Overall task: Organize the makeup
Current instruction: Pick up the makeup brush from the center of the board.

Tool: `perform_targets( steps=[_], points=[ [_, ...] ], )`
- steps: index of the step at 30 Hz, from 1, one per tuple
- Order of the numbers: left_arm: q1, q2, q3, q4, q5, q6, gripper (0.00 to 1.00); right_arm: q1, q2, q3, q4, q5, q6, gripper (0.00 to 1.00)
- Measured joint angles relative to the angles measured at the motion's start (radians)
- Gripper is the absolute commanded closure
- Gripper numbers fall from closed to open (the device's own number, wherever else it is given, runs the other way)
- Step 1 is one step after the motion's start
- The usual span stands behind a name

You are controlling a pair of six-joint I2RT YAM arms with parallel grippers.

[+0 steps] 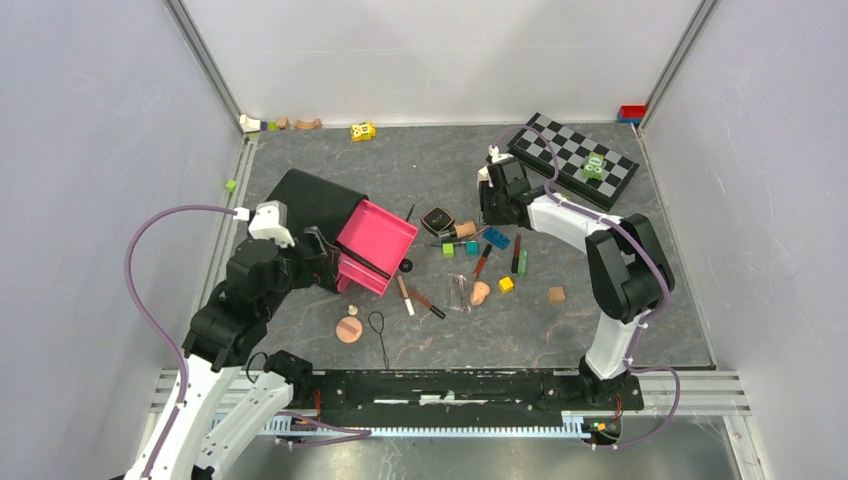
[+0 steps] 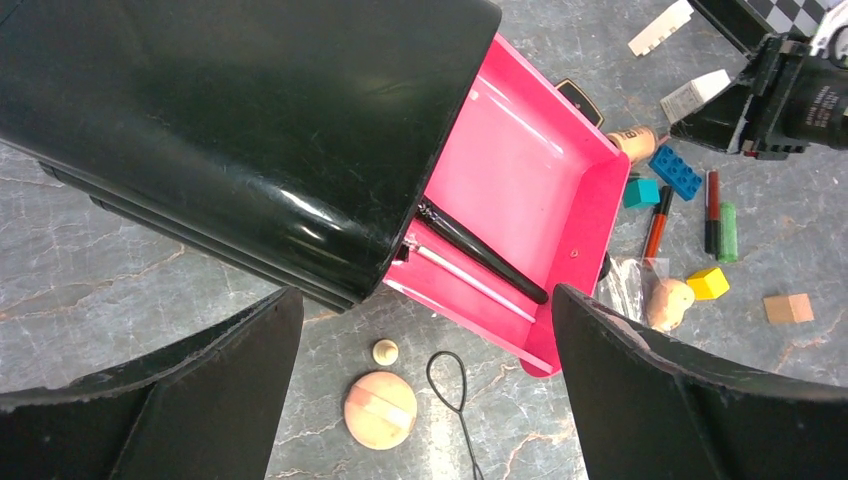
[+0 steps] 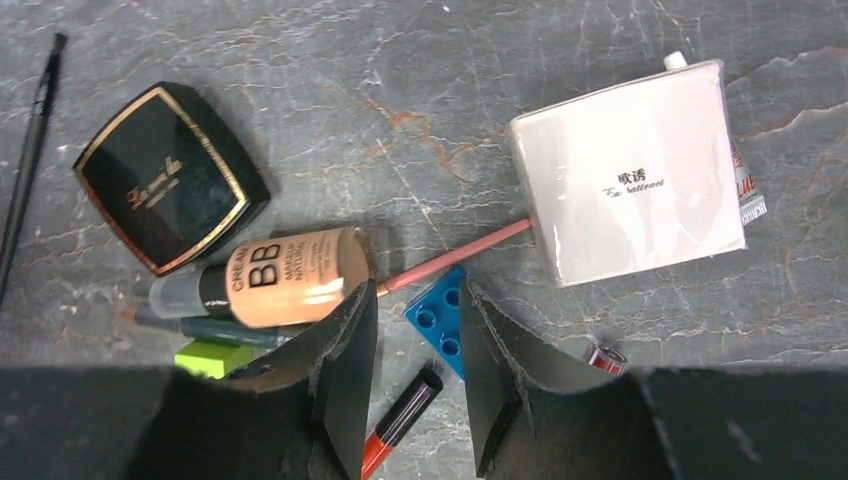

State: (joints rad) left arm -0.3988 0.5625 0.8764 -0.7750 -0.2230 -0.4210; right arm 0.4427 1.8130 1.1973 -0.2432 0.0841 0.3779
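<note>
A black box lies with its pink drawer pulled out; a black brush lies in the drawer. My left gripper is open and empty above the drawer's front edge, over a peach puff. My right gripper is open and empty, low over a blue block and a red pencil. Beside it lie a BB cream tube, a black compact, a thin brush and a white packet. A sponge and a green tube lie nearer.
A chessboard lies at the back right behind my right arm. A yellow block, a brown block and a black wire loop lie on the table. Small toys sit along the back wall.
</note>
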Motion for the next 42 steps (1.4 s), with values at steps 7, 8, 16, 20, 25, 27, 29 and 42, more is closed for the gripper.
perform_targets(
  steps=[7, 8, 16, 20, 25, 27, 29, 42],
  points=[
    [0.000, -0.001, 0.000, 0.008, 0.024, 0.000, 0.00, 0.000, 0.042, 0.008, -0.020, 0.058, 0.064, 0.56],
    [0.000, -0.002, -0.001, 0.008, 0.026, 0.000, 0.00, 0.000, 0.047, 0.009, -0.024, 0.066, 0.072, 0.56],
    [0.000, -0.021, -0.007, 0.019, 0.043, 0.000, 0.00, 0.000, 0.100, 0.043, -0.061, 0.119, 0.108, 0.52],
    [0.000, -0.021, -0.007, 0.022, 0.043, 0.000, 0.00, 0.000, 0.121, 0.065, -0.084, 0.137, 0.116, 0.50],
    [0.000, -0.021, -0.009, 0.022, 0.043, 0.000, 0.00, 0.000, 0.137, 0.086, -0.092, 0.138, 0.122, 0.50],
    [0.000, -0.022, -0.010, 0.022, 0.043, 0.000, 0.00, 0.000, 0.147, 0.099, -0.093, 0.138, 0.124, 0.50],
    [0.000, -0.022, -0.011, 0.022, 0.043, 0.000, 0.00, 0.000, 0.157, 0.114, -0.095, 0.137, 0.125, 0.50],
    [0.000, -0.023, -0.012, 0.022, 0.043, 0.000, 0.00, 0.008, 0.191, 0.161, -0.101, 0.137, 0.126, 0.52]
  ],
)
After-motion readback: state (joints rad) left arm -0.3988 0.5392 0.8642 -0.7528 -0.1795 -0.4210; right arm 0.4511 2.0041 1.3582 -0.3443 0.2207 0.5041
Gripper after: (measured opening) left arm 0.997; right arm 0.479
